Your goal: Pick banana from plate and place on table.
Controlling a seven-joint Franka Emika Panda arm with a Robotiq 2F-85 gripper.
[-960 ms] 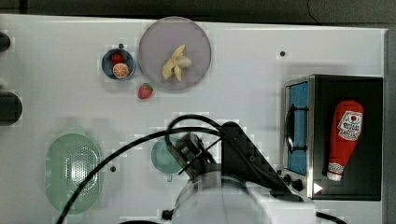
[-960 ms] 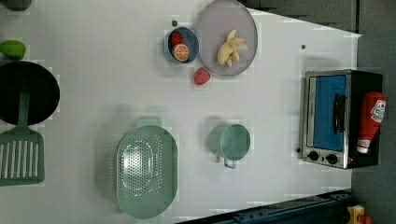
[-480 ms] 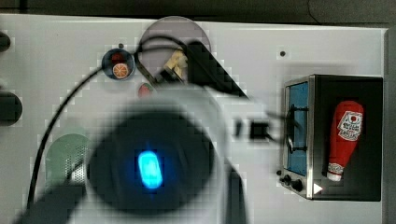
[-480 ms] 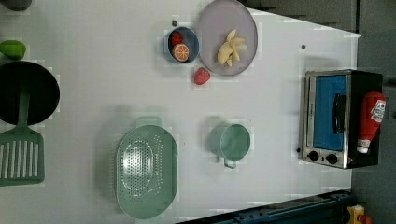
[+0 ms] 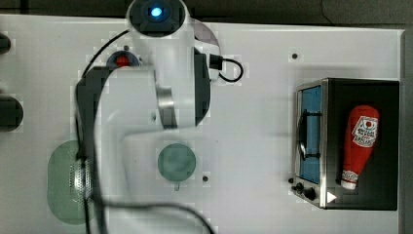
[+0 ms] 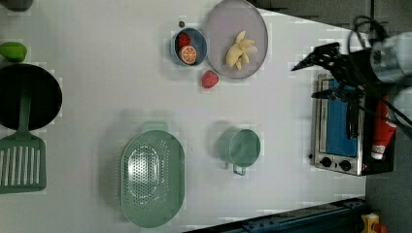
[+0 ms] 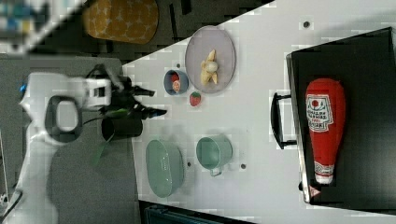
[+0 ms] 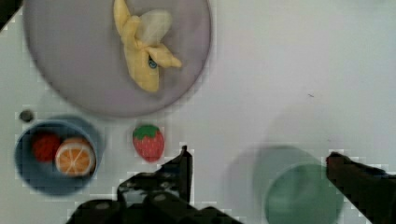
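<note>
The banana [image 8: 142, 51] is lying lengthwise on the plate [image 8: 84, 84], beyond the strawberry [image 8: 148, 142] from the spread, empty fingers [image 8: 184, 163].

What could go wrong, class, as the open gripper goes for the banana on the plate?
1. The strawberry lies on the table just off the plate rim; the gripper might knock it.
2. The banana is half peeled, with splayed flaps; a grasp may catch only a flap.
3. The blue bowl sits close by.
</note>
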